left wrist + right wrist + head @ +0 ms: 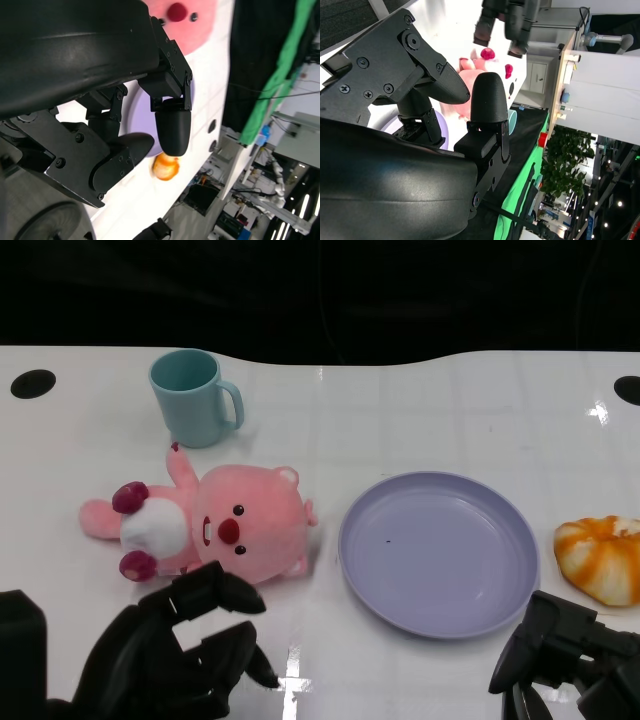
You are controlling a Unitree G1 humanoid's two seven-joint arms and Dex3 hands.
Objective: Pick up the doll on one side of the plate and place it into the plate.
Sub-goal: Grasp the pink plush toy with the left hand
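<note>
The pink doll (205,525) lies flat on the white bench (430,400), on the side of the purple plate (438,552) that faces the robot's left arm, its head just beside the plate's rim and its feet pointing away toward the bench's left edge. So its long axis runs roughly parallel to the near edge of the bench, tilted only a little.

The left hand (185,650) hangs just on the near-edge side of the doll, its fingers spread and holding nothing, the foremost fingertips overlapping the doll's lower flank in the head view; whether they touch the plush I cannot tell. That hand is plainly the nearer one. The right hand (565,660) sits by the near edge beyond the plate's far side, well apart from the doll, also empty with its fingers loosely apart, though much of it is cut off by the frame.

I reckon the reach is a short push away from the near edge, closing across the doll's narrow width.

A teal cup (195,395) stands toward the far edge behind the doll, and an orange-and-white bun-like object (603,555) lies past the plate, partly cut off.
</note>
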